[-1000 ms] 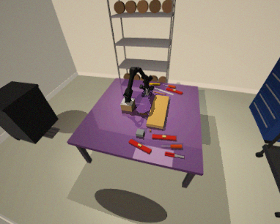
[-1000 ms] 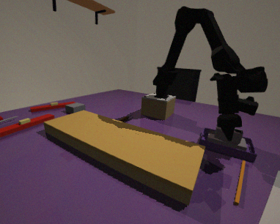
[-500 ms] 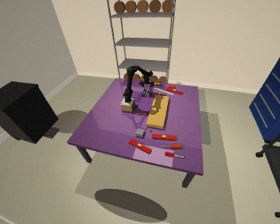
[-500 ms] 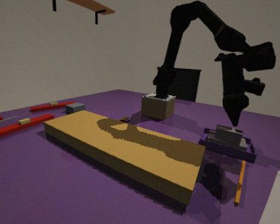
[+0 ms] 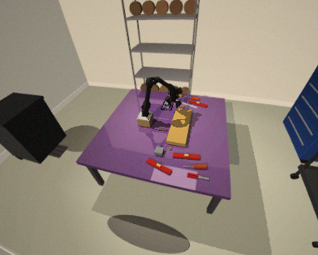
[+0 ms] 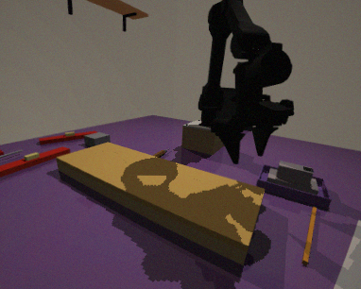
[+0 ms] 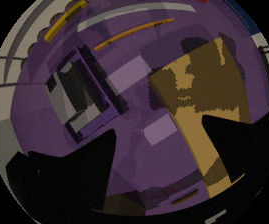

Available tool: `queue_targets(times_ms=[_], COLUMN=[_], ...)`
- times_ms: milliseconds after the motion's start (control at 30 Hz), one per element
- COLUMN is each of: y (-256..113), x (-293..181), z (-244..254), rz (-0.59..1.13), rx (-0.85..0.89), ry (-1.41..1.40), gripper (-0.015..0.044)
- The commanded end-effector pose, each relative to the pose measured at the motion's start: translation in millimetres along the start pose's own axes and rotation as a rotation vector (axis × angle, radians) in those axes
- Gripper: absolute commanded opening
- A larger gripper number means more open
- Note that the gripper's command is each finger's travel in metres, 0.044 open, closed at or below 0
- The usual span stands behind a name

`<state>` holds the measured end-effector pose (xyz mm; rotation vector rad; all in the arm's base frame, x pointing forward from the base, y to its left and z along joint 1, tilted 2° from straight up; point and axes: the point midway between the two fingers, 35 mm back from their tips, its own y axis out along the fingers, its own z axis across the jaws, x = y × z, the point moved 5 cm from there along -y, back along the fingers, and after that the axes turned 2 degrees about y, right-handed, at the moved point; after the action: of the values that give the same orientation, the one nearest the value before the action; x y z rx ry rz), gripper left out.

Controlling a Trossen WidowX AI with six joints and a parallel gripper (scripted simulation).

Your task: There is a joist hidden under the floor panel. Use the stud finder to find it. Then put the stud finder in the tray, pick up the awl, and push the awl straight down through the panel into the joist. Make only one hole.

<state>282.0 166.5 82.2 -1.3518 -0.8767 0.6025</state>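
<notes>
Exterior view, purple table (image 6: 96, 246), plain grey wall (image 6: 177, 57)

See a red spirit level (image 5: 159, 166) (image 6: 68, 138) near a grey block (image 5: 159, 152) (image 6: 96, 139), with metal shelving (image 5: 161, 48) and a blue drawer cabinet (image 5: 307, 117) well apart

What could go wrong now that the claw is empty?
The claw is open near the floor panel, so if it swings low, a tip might bump the panel's edge. The stud finder lies in the tray, and a careless move could knock it. The wood-colored top shows no mark for the joist, so the awl might miss it.
</notes>
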Motion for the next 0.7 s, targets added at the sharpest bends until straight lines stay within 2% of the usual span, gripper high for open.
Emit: queue_targets(times_ms=[0, 267, 533, 667], y=[-2, -9, -19, -20], x=[-46, -155, -269, -279], z=[-49, -112, -123, -121], rz=[0.050, 0.142, 0.225, 0.232], rx=[-0.039, -0.089, -0.103, -0.103], ry=[0.207, 0.618, 1.023, 1.057], gripper=[0.0440, 0.0440, 0.0440, 0.0440])
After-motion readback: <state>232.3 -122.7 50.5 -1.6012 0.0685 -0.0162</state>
